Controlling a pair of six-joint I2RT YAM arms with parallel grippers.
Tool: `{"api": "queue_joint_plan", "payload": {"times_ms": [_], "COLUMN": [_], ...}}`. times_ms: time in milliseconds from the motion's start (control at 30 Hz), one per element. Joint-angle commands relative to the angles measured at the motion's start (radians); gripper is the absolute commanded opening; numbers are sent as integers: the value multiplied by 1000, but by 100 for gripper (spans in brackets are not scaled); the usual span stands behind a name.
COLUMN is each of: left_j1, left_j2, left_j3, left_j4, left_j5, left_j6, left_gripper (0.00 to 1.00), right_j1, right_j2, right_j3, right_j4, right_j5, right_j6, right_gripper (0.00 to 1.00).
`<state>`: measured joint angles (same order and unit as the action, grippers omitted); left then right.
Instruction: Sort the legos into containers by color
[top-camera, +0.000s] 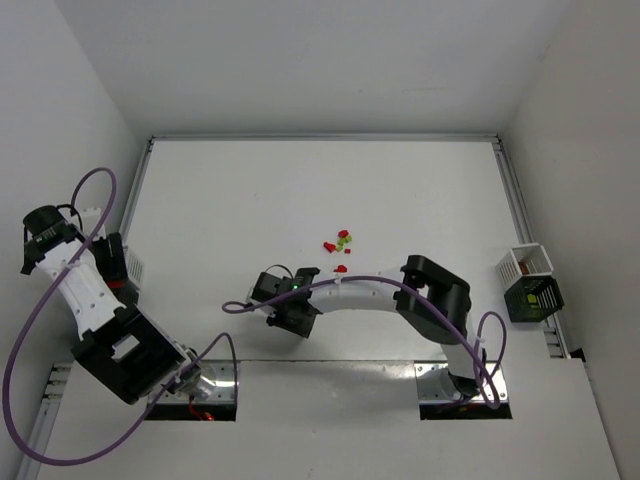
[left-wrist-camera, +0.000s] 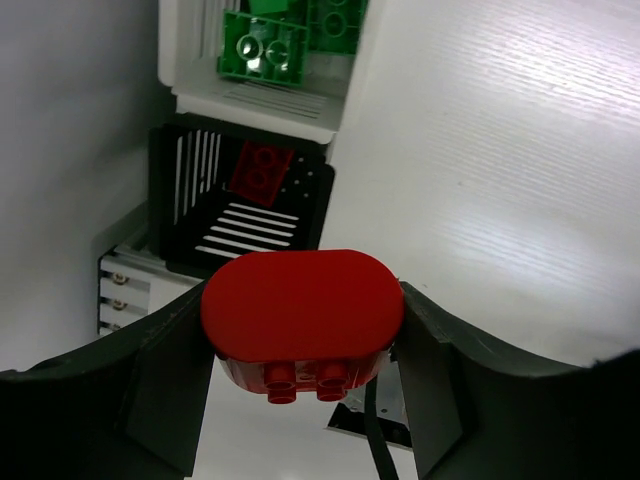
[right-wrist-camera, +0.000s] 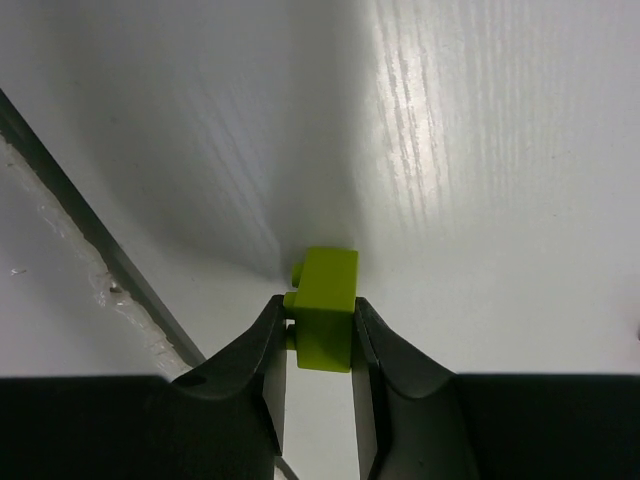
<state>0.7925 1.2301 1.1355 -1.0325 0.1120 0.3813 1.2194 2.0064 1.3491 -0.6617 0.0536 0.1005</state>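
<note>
1. The white table (top-camera: 300, 190) fills the top view, with walls on three sides.
2. The left arm (top-camera: 85, 290) bends out to the table's left edge. The right arm (top-camera: 435, 295) reaches left across the near part of the table.
3. At the left edge, the left wrist view shows a left black bin (left-wrist-camera: 170, 200) with slotted walls. Just beyond it is a left white bin (left-wrist-camera: 260, 100).
4. At the right edge stands a right white bin (top-camera: 525, 262). A right dark bin (top-camera: 520, 300) stands just beside it on the near side, with something lime showing inside.
5. The left gripper (left-wrist-camera: 300, 345) pinches a red oval brick (left-wrist-camera: 300, 305) between its two fingers, studs facing the camera. It holds the brick in front of the left black bin.
6. The right gripper (right-wrist-camera: 318, 325) has its fingertips pressed on a lime brick (right-wrist-camera: 325, 300), one on each side. I cannot tell whether the brick rests on the table or hangs just above it.
7. A flat red brick (left-wrist-camera: 262, 170) lies in the left black bin. Bright green bricks (left-wrist-camera: 262, 48) lie in the left white bin.
8. Loose legos (top-camera: 340, 243), red and lime, lie in a small cluster mid-table. They sit beyond the right gripper, towards the right.
</note>
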Motion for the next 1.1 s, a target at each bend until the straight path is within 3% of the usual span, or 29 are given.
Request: {"api": "queue_joint_plan", "payload": {"times_ms": [0, 533, 767, 800, 900, 1067], "left_j1": [24, 53, 53, 53, 53, 53], "left_j2": [-32, 40, 40, 40, 40, 65], "left_j3": [-6, -45, -45, -36, -14, 66], "left_j4": [61, 178, 187, 172, 163, 120], "left_j5": [-54, -100, -85, -71, -40, -19], "left_j6": [13, 22, 31, 31, 41, 50], "left_gripper": [27, 39, 60, 71, 91, 94], "right_j1": [-4, -14, -14, -23, -32, -52], "right_j2": [-63, -81, -90, -90, -90, -127], "right_j3": [1, -8, -8, -8, 1, 1], "right_j4": [19, 19, 19, 19, 19, 19], "right_j5": [31, 31, 31, 31, 31, 40], "right_j6": [-7, -16, -16, -25, -25, -34], "right_gripper": [0, 0, 0, 0, 0, 0]}}
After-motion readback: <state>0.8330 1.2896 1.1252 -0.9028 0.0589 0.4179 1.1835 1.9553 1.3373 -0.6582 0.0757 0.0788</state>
